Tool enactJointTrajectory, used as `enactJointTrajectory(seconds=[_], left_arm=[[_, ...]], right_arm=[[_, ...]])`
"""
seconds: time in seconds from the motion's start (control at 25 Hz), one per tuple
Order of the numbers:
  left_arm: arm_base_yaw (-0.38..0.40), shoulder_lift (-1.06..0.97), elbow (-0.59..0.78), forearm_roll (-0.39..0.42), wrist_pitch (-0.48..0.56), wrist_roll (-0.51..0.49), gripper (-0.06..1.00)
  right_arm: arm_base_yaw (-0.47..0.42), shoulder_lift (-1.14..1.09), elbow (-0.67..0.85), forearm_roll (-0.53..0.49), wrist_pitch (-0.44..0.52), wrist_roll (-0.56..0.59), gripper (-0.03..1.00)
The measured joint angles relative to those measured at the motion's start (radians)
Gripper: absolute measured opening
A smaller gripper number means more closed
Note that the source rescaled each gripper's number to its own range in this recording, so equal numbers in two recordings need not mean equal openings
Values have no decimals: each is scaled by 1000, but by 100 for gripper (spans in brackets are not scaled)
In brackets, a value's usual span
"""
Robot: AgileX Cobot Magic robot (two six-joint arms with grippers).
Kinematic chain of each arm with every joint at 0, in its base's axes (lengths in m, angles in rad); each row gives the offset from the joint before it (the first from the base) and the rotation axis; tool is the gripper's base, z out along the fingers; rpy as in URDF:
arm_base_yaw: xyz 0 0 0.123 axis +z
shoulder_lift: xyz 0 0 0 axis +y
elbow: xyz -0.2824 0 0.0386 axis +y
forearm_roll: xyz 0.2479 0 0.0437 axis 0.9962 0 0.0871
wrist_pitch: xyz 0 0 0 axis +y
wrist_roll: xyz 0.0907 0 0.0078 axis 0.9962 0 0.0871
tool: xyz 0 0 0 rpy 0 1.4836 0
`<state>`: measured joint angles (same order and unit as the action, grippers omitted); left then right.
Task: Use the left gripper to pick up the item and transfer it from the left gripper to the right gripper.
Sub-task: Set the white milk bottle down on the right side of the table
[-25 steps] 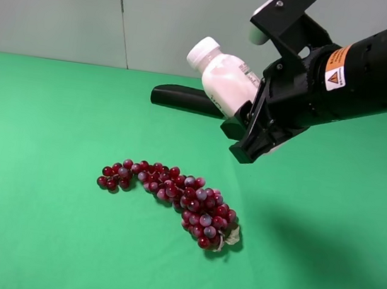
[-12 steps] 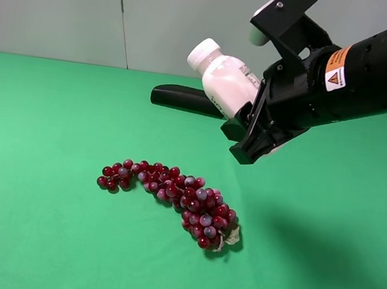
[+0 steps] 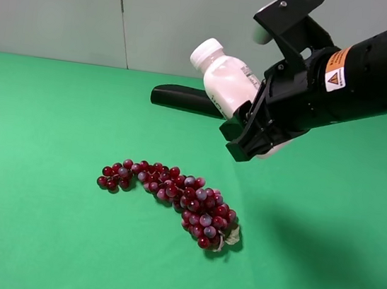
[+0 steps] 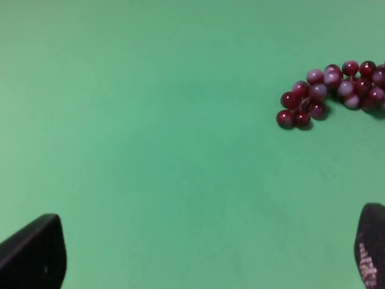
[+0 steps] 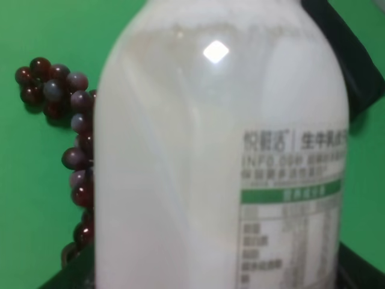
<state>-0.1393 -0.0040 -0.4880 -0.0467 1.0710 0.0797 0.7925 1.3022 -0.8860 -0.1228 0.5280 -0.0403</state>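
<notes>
bottle (image 5: 174,156) label — 悦鲜活, 生牛乳, INF0.09 | arm sticker (image 3: 336,69) — warning triangle

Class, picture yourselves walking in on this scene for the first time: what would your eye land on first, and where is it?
The white bottle stands out most, held tilted in mid-air over the green table by the right gripper, in the upper middle of the high view. Next comes the bunch of red grapes lying on the table nearer the camera, with a long black case behind the bottle.

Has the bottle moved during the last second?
Yes, but only slightly. In the high view the bottle has shifted a little to the right, measured against the black case lying on the table behind it.
</notes>
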Motion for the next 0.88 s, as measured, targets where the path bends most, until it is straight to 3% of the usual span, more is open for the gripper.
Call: enactJointTrajectory(seconds=[0.48,0.68,0.88], left_arm=[[6,0,1,0,-10,-2,89],[75,0,2,0,-10,-2,89],[153,0,2,0,-10,-2,89]], right_arm=[[0,0,0,3,78,16,3],[-17,0,0,7,154,57,3],[-114,0,0,8,165,94,3]])
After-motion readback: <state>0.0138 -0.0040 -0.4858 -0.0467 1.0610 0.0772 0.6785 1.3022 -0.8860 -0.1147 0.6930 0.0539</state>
